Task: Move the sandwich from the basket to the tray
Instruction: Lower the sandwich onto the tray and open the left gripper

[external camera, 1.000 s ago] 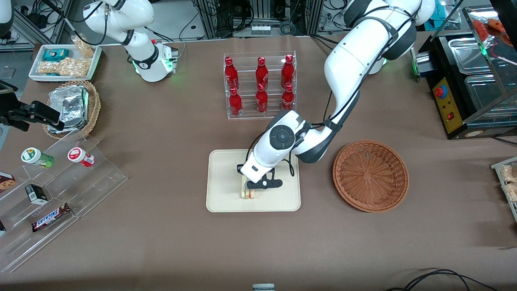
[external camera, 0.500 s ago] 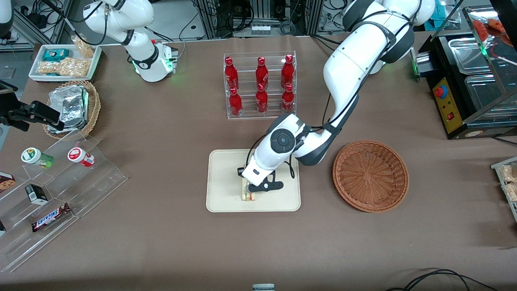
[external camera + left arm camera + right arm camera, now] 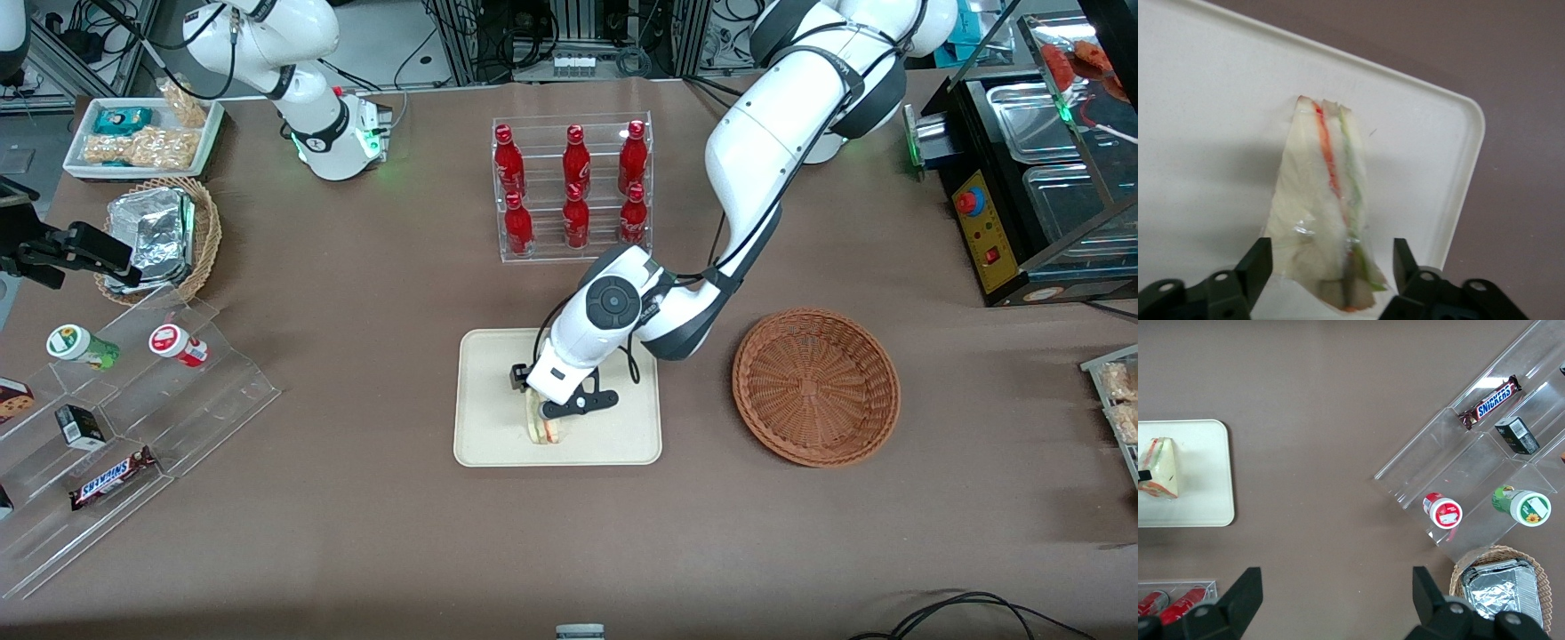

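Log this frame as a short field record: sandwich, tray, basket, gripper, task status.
sandwich: sandwich lies on the tray, wrapped, filling stripes visible
tray: tray holds only the sandwich, nearer the front camera than the bottle rack
basket: basket beside the tray, toward the working arm's end, nothing in it
gripper: gripper just above the sandwich, fingers open on either side, not pressing it
task status: sandwich is on the tray; the fingers are off it

Brown table (image 3: pixel 356 533); cream tray (image 3: pixel 489 436), wicker basket (image 3: pixel 815 387), bottle rack (image 3: pixel 573 187), gripper (image 3: pixel 544 414) above
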